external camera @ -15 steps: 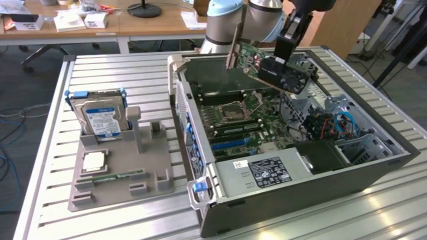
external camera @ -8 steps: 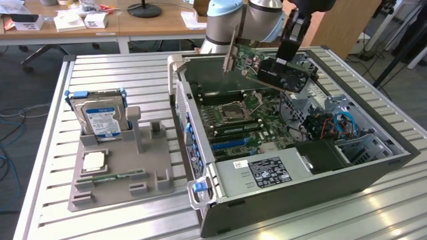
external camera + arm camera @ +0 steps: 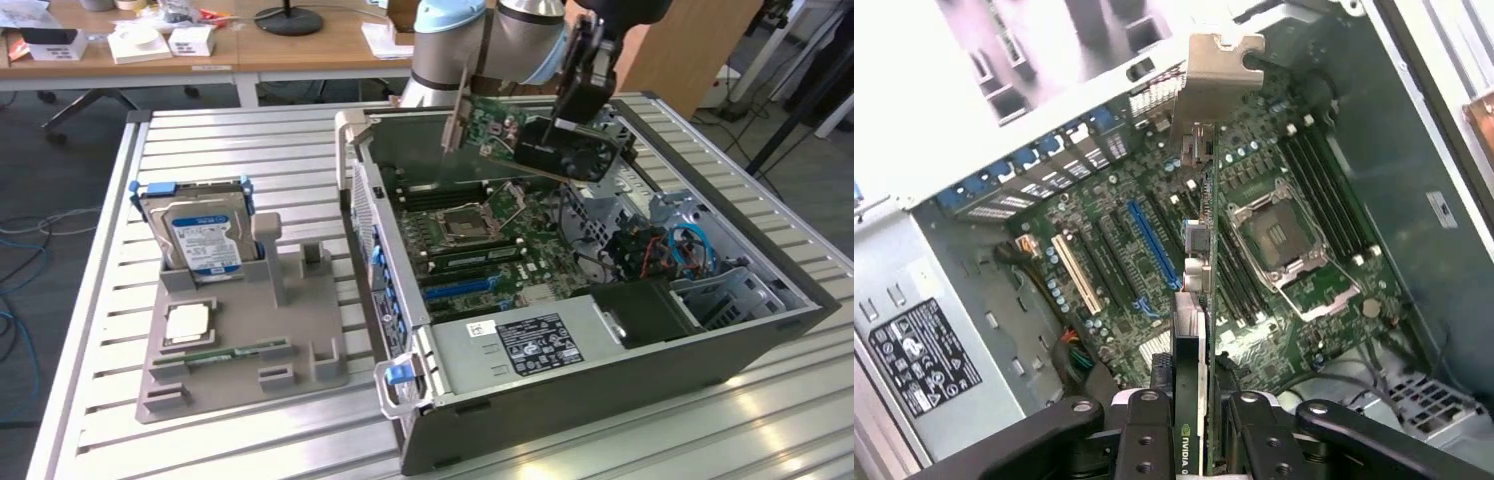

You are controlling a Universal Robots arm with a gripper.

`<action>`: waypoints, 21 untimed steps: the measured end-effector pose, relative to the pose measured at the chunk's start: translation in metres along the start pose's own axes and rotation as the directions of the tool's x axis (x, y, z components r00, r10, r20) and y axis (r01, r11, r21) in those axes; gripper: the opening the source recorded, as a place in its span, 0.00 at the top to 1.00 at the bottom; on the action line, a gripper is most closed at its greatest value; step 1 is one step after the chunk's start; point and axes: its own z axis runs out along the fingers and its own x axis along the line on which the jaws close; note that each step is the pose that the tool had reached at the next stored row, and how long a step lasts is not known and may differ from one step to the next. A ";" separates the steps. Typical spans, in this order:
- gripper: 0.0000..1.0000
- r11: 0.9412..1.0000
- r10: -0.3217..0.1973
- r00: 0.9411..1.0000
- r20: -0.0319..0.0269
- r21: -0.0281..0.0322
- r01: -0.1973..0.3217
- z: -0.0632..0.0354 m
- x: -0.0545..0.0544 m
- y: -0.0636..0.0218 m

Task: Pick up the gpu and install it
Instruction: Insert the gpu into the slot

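The black two-fingered claw (image 3: pixel 1199 432) is clenched on the gpu (image 3: pixel 1199 330), a thin flat card with a green circuit board, a black fan face and a pale metal bracket (image 3: pixel 1219 75) at its far end. The wrist view looks straight down the card's edge, with a finger (image 3: pixel 1144 425) pressed to each face.

Pick-up is done and we're in the carry-in: the gpu (image 3: pixel 514 125) hangs in the air over the open grey metal computer case (image 3: pixel 747 300), clear of the green motherboard (image 3: pixel 467 230) below. It's tilted too, with the bracket (image 3: pixel 454 115) toward the exterior view's left.

By my read, seating calls for levelling the card and lining its lower edge up with the long blue slot (image 3: pixel 1154 245), bracket at the case's rear wall. The card looks just beside that slot rather than over it, but this angle makes that hard to call.

The pale blue and grey arm (image 3: pixel 461 35) reaches in from the far side of the case, wrist bent, claw (image 3: pixel 567 140) pointing down.

Off to the exterior view's left, a silver hard drive (image 3: pixel 207 240) stands in a grey plastic tray (image 3: pixel 240 340) on the slatted metal table (image 3: pixel 227 140).
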 end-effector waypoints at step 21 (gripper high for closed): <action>0.73 0.928 -0.372 0.928 -0.015 -0.013 0.372 0.0014 0.000 -0.0001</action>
